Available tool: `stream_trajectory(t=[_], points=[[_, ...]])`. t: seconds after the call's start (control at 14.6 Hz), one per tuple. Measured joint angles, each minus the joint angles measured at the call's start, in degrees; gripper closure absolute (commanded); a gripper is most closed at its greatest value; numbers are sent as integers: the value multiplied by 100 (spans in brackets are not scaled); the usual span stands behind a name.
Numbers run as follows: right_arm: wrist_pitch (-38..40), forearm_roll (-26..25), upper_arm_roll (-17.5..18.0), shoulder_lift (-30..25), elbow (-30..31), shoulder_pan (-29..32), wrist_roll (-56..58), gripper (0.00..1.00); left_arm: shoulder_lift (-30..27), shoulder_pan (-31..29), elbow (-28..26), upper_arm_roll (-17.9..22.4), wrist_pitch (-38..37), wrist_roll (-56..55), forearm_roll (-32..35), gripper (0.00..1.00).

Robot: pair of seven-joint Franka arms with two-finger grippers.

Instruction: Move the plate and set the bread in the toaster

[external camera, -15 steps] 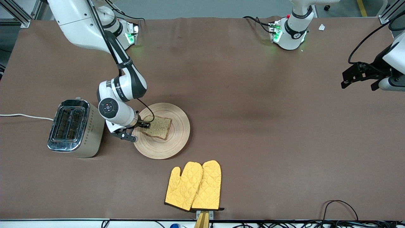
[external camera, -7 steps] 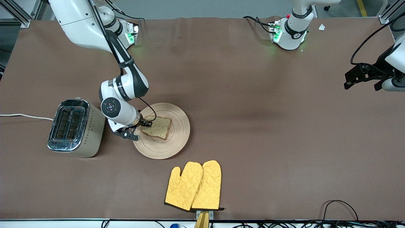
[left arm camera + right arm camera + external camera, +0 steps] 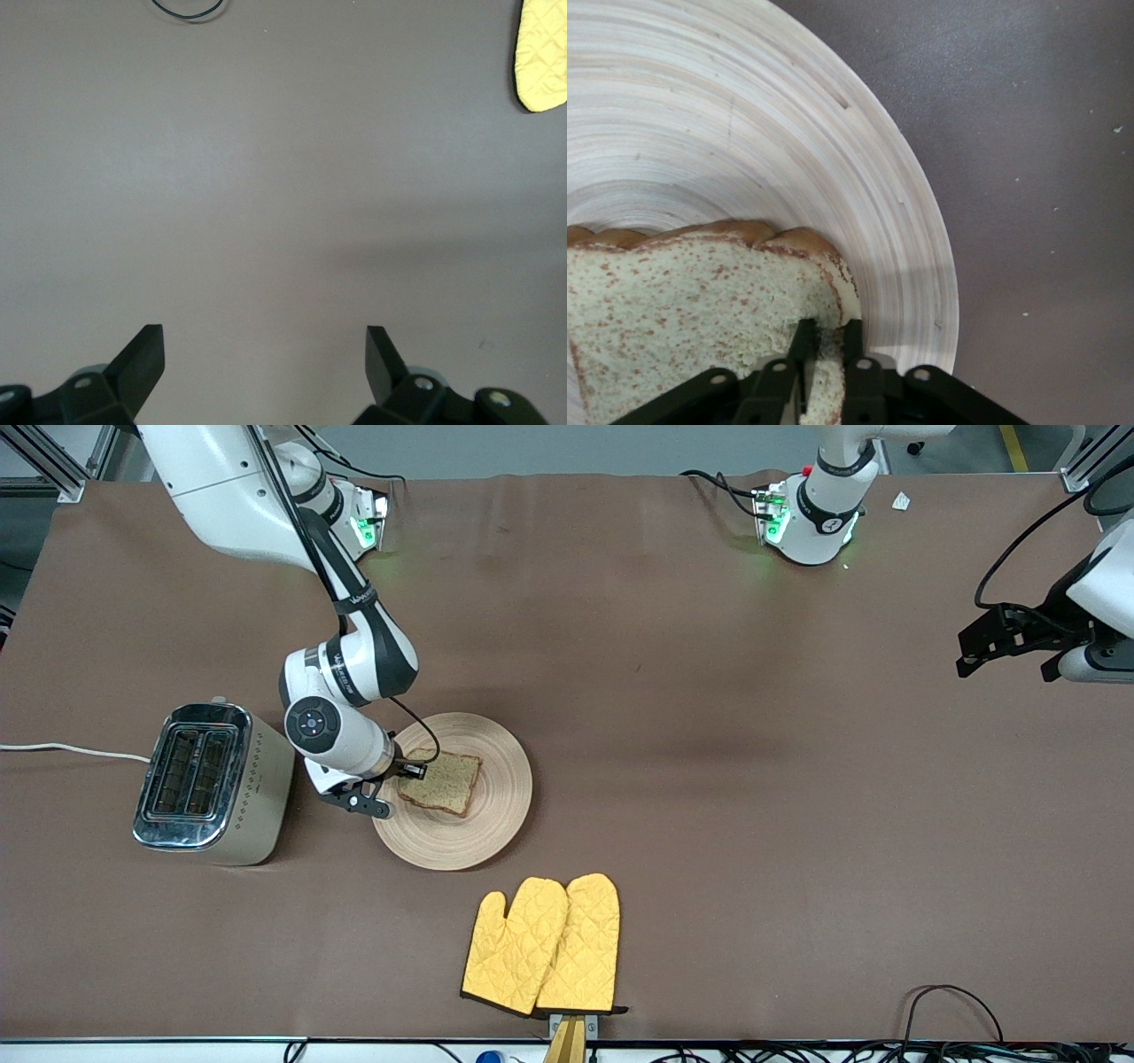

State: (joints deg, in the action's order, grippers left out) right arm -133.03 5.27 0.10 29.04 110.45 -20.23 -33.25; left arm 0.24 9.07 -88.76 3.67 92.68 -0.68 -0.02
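The round tan wooden plate (image 3: 492, 815) lies beside the toaster (image 3: 213, 784), toward the middle of the table. The bread (image 3: 443, 781) is on the plate, and my right gripper (image 3: 409, 769) is closing on its edge nearest the toaster. In the right wrist view the fingers (image 3: 852, 347) are closing on the bread's (image 3: 682, 310) crust over the plate (image 3: 833, 159). The toaster has a chrome top with two open slots and a white cord (image 3: 71, 749). My left gripper (image 3: 988, 642) is open and empty, in the air over the table at the left arm's end (image 3: 264, 354).
A pair of yellow oven mitts (image 3: 542, 946) lies nearer the front camera than the plate, close to the table's front edge; one mitt's tip shows in the left wrist view (image 3: 542, 53). Cables (image 3: 952, 1001) lie at the front edge toward the left arm's end.
My right gripper has narrowed around the bread's edge. The left gripper has wavered slightly in place.
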Motion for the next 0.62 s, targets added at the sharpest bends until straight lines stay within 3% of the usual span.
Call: stream_trajectory(t=[0.62], points=[[156,46,-8,-15,-92,0,0,100,10,1,0,-40,2,-89,0,0]])
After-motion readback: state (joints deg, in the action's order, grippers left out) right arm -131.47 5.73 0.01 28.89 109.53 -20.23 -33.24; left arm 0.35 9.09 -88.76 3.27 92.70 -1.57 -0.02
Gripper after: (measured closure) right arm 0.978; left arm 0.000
